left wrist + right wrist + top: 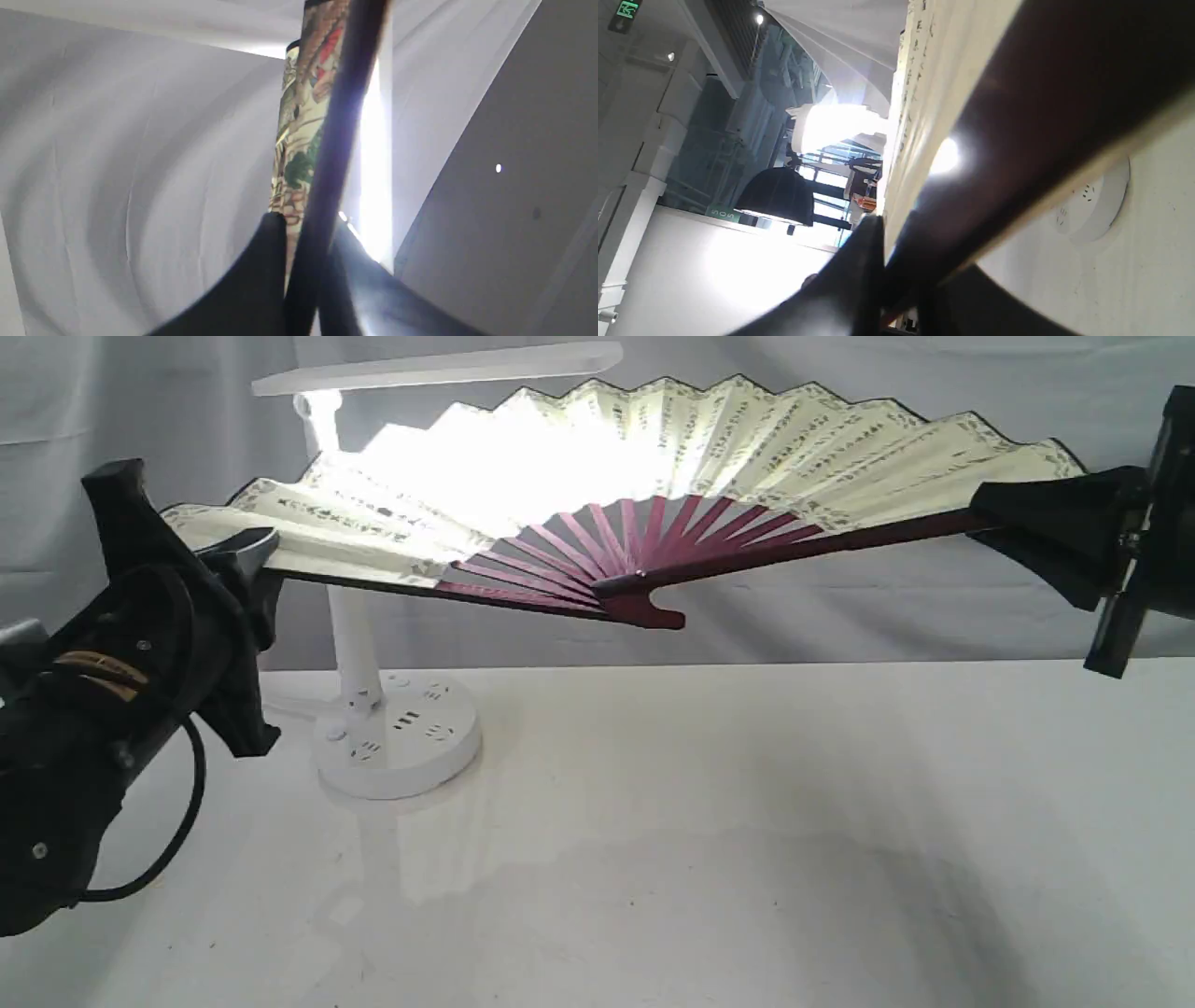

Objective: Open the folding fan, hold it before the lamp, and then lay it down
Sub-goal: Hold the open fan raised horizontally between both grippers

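Note:
The folding fan (747, 448) is spread wide in the air, its cream pleats and maroon ribs facing me, its pivot low at the middle. It hangs in front of the white lamp (359, 644), whose lit bar head glows through the left pleats. My left gripper (245, 553) is shut on the fan's left guard. My right gripper (994, 513) is shut on the right guard. The left wrist view shows the dark guard (334, 140) clamped between the fingers; the right wrist view shows the other guard (1017, 140) held the same way.
The lamp's round base (397, 737) with sockets stands on the white table (700, 859) at the left, under the fan. A grey cloth backdrop (840, 616) hangs behind. A black cable loops below the left arm.

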